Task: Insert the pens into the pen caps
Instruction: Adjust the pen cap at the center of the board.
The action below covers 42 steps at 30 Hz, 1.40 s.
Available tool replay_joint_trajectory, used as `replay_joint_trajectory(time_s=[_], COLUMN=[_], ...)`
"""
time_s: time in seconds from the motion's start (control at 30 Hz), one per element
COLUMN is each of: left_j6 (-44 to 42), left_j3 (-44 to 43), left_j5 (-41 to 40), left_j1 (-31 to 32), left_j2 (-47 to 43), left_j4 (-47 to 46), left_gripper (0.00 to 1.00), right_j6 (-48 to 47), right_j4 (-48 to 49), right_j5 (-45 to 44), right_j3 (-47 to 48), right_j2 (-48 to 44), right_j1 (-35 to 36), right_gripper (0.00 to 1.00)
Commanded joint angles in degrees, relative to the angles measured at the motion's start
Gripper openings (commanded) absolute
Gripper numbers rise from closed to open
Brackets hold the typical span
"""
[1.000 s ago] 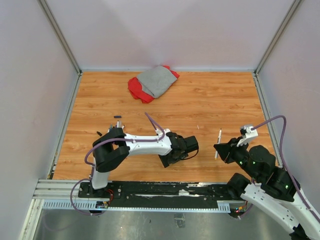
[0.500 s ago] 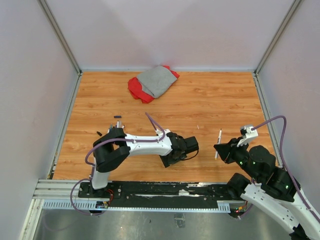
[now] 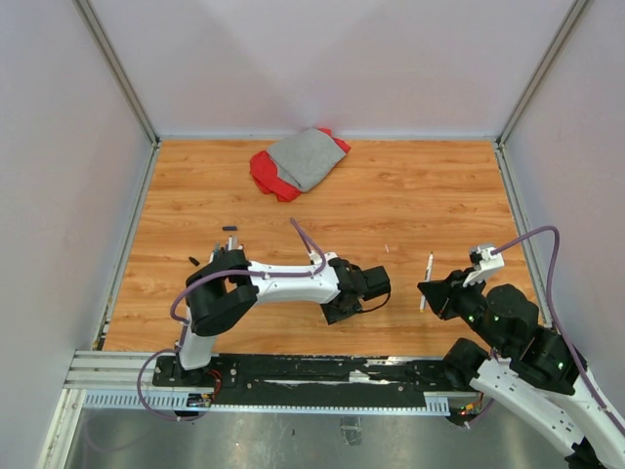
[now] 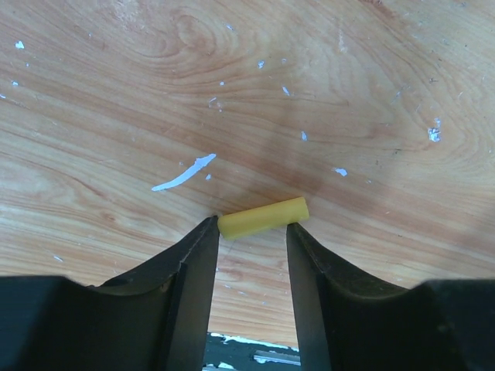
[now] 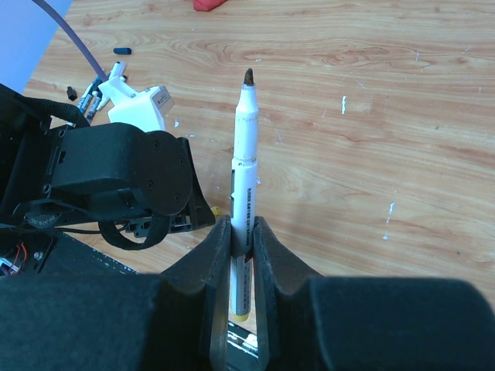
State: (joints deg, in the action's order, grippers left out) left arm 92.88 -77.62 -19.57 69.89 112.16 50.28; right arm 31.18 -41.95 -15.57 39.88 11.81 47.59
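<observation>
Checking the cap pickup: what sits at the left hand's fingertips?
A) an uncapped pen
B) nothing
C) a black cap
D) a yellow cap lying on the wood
D: the left wrist view shows the yellow cap lying flat on the table at the tips of the left hand, whose fingers stand apart.

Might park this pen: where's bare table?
Free: the middle, between the cloths and the right hand with its pen; also the back right corner. Crowded: the left hand at the yellow cap, dark caps beside its arm.

Wooden table [image 3: 410, 195]; pale walls [image 3: 322, 59]
</observation>
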Motion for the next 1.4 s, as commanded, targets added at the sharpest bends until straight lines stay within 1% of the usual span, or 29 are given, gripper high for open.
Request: replay_joint_trajectory(time_s=[0.0, 0.13, 0.2, 0.3, 0.47, 0.63, 0.8, 1.07, 1.37], left_j6=[-2.8, -7.0, -9.0, -13.5, -18.7, -20.7, -20.7, -21.1, -22.8], left_j3=[1.3, 2.5, 4.0, 6.6, 10.6, 14.3, 14.6, 18.1, 15.9], left_j5=[0.2, -0.8, -1.8, -2.7, -2.6, -0.5, -1.2, -3.0, -8.3], left_j1=[0.5, 0.6, 0.5, 0.5, 0.6, 0.5, -0.3, -3.8, -6.1], left_j2=[4.8, 4.4, 3.3, 1.3, -1.4, -2.8, -1.8, -4.0, -2.5], left_j4=[-4.5, -5.1, -5.6, -7.3, -8.8, -13.2, -11.1, -10.9, -7.1], left_gripper=[0.44, 0.36, 0.27, 0.26, 0.28, 0.30, 0.31, 0.32, 0.33], right_j6=[-0.3, -0.2, -0.2, -0.2, 0.2, 0.3, 0.1, 0.1, 0.0], right_j4=[-0.8, -0.8, -0.8, -0.8, -0.3, 0.3, 0.0, 0.1, -0.1], right_j5=[-1.0, -1.0, -0.9, -0.9, -0.7, -0.3, -0.5, -0.7, -0.8], right_j3=[0.4, 0.5, 0.4, 0.2, -0.5, -0.8, -0.8, -0.8, -0.6], right_j2=[-1.1, -1.1, -1.1, -1.1, -1.1, -1.0, -1.3, -1.4, -1.6], right_j1=[0.3, 0.2, 0.3, 0.2, 0.2, 0.2, 0.3, 0.2, 0.3], right_gripper=[0.06, 0.06, 0.06, 0.06, 0.06, 0.06, 0.06, 0.06, 0.06])
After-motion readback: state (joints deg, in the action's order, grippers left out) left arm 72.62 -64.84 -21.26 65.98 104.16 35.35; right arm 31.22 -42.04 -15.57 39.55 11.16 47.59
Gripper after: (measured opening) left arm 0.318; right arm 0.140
